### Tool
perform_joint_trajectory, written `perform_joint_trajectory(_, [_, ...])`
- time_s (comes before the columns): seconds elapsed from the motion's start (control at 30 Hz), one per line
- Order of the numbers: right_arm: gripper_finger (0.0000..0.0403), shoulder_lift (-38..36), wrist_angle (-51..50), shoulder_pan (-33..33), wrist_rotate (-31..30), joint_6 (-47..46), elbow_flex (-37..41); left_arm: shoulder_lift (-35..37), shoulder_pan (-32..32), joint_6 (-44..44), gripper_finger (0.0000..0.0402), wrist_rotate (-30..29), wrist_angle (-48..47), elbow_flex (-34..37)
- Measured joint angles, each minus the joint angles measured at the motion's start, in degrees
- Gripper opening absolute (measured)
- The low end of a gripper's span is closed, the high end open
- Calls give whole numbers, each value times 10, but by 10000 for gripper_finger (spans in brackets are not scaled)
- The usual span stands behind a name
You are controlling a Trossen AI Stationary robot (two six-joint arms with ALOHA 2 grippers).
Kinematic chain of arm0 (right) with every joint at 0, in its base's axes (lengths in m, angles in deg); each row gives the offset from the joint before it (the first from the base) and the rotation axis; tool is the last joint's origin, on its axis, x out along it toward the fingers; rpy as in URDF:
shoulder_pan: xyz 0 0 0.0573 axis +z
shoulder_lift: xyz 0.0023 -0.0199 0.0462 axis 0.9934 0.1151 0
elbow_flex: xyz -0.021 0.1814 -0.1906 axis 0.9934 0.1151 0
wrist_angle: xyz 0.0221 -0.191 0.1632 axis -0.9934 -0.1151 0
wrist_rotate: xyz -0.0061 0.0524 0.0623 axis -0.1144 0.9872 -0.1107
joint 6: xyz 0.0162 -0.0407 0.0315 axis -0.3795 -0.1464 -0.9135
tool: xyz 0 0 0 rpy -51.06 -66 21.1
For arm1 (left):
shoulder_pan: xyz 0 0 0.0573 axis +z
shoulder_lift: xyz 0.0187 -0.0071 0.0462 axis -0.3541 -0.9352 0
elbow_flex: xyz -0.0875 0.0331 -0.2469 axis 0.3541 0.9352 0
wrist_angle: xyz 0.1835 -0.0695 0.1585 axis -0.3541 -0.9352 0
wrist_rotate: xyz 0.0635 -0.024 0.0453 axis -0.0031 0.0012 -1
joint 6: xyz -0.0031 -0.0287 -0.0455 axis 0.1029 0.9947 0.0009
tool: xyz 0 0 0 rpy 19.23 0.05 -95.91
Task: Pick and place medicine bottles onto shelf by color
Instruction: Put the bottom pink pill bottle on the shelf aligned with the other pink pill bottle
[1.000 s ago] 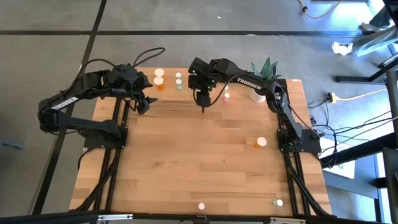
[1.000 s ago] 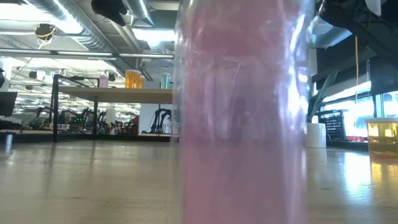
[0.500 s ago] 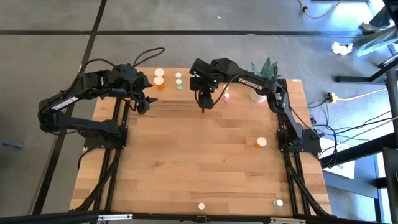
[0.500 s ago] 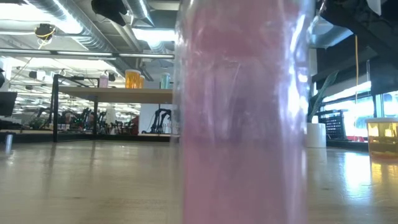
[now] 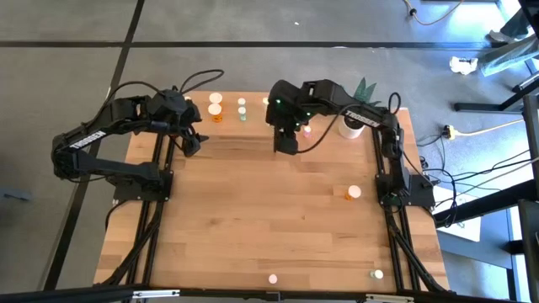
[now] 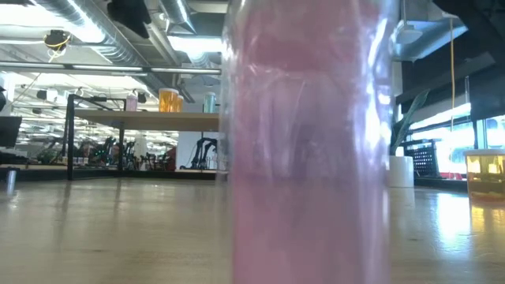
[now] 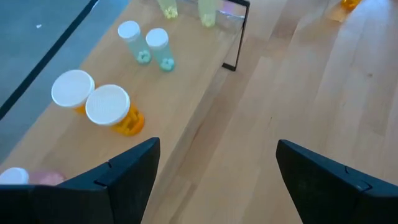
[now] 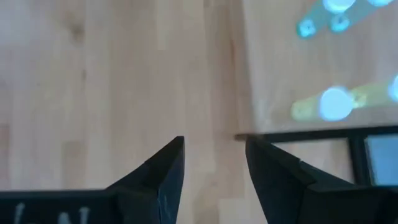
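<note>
Medicine bottles, on the shelf (image 7: 205, 99) at the counter's far edge: two orange bottles (image 7: 109, 109) with white caps standing side by side, touching; two green bottles (image 7: 157, 46) just beside each other farther along; two yellowish bottles (image 7: 207, 9) past them by a thin black post; one pink bottle (image 7: 28, 178) partly seen at the near end of the row. In the high view the same row shows as orange bottles (image 5: 216, 106) and green bottles (image 5: 242, 108).

Medicine bottles, loose on the counter (image 5: 253, 219): one orange bottle (image 5: 353, 193) near the right edge; one pink bottle (image 5: 272, 278) at the near edge, filling the middle of the low view (image 6: 308, 142); one small white-capped bottle (image 5: 378, 273) at the near right corner, body colour cannot be told.

Right hand (image 5: 285, 145): over the counter just in front of the shelf's edge, near the yellowish bottle (image 8: 323, 104); fingers apart with a narrow gap, holding nothing.

Left hand (image 5: 193, 139): over the far left part of the counter, just in front of the orange bottles; fingers wide apart, holding nothing.

White plant pot (image 5: 350, 126) with green plant: far right of the counter, beside the right arm.
</note>
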Motion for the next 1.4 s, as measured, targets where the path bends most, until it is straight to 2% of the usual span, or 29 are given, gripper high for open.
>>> perform_joint_trajectory(0.13, [172,-11,-51,11,-3,-31,0,0,0,1,315,0,-7,0])
perform_joint_trajectory(0.3, [172,-22,-101,28,-37,-63,1,0,0,1,315,0,-8,0])
perform_joint_trajectory(0.4, [172,-41,-104,41,-63,-79,3,0,0,1,315,0,-10,0])
perform_joint_trajectory(0.63, [172,-78,-104,83,-70,-170,4,0,-17,11,315,5,-10,0])
perform_joint_trajectory(0.83, [172,-80,-103,144,-69,-201,4,0,-57,-5,315,6,-10,0])
perform_joint_trajectory(1.13, [172,-80,-103,213,-112,-299,4,0,-131,-50,315,65,15,0])
perform_joint_trajectory(1.4, [172,-99,-103,243,-173,-295,4,-16,-219,-62,315,77,80,0])
